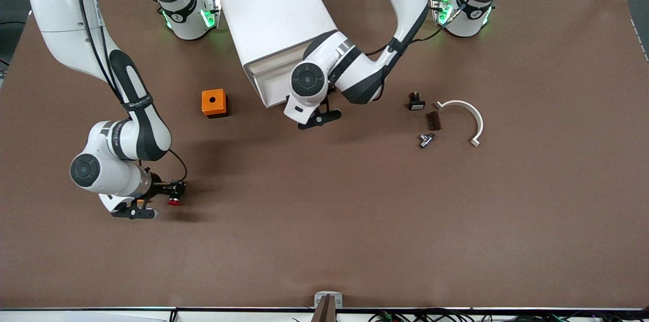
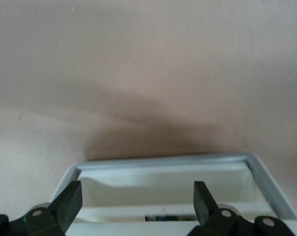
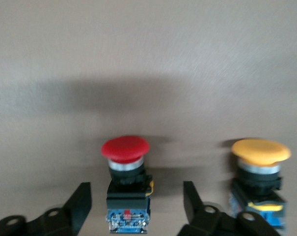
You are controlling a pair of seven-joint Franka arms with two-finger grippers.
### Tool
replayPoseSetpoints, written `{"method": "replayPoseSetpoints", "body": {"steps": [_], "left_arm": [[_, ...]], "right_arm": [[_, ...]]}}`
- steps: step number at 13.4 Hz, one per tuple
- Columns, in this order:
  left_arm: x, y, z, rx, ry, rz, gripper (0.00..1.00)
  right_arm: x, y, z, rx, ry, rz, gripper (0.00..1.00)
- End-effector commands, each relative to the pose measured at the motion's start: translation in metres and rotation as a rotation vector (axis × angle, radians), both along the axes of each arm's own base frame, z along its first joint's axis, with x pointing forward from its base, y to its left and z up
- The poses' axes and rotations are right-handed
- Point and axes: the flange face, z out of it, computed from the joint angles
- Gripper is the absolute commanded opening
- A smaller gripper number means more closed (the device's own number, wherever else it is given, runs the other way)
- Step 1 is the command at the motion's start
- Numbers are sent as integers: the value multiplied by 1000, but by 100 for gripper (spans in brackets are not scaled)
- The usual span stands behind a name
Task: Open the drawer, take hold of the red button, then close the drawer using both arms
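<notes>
Jaws of the right gripper [image 3: 136,206] stand apart on either side of the button [image 3: 125,184], which rests on the desk [image 1: 355,220] at the right arm's end; any contact is hard to judge. An orange-capped button [image 3: 258,179] sits beside it. The left gripper [image 2: 136,204], jaws wide and empty, hangs at the open drawer [image 2: 163,182].

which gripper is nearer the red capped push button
Right. The right gripper straddles the red-capped push button, fingers open; the left gripper is at the white cabinet's open drawer.
</notes>
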Motion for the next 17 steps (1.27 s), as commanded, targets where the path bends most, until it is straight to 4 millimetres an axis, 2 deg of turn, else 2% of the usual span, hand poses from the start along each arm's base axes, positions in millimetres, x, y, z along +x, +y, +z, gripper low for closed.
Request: {"method": "replayPoseSetpoints", "body": {"steps": [1, 4, 5, 7, 9, 10, 12, 14, 15, 17], "left_arm": [[-26, -14, 5, 1, 48, 4, 100], [-46, -26, 2, 14, 77, 24, 100], [-48, -27, 2, 19, 82, 31, 100], [-57, -32, 6, 24, 95, 37, 100], [-38, -19, 11, 32, 92, 59, 100], [-18, -6, 16, 33, 76, 86, 100], [43, 41, 43, 16, 27, 185, 100], [103, 102, 82, 23, -76, 257, 100], [120, 124, 101, 28, -123, 280, 100], [160, 185, 142, 47, -224, 347, 100]], "right_arm": [[5, -6, 66, 18, -55, -14, 100], [1, -9, 127, 11, -87, 10, 100], [-3, -22, 150, 11, -107, 12, 100], [-11, -26, 189, 7, -128, 57, 100], [-26, -29, 230, 4, -111, 102, 100], [-33, -35, 253, 4, -117, 95, 100], [-51, -36, 293, -16, -116, 115, 100], [-64, -37, 320, -19, -124, 95, 100], [-72, -37, 330, -19, -112, 65, 100], [-91, -34, 354, -32, -77, -8, 100]]}}
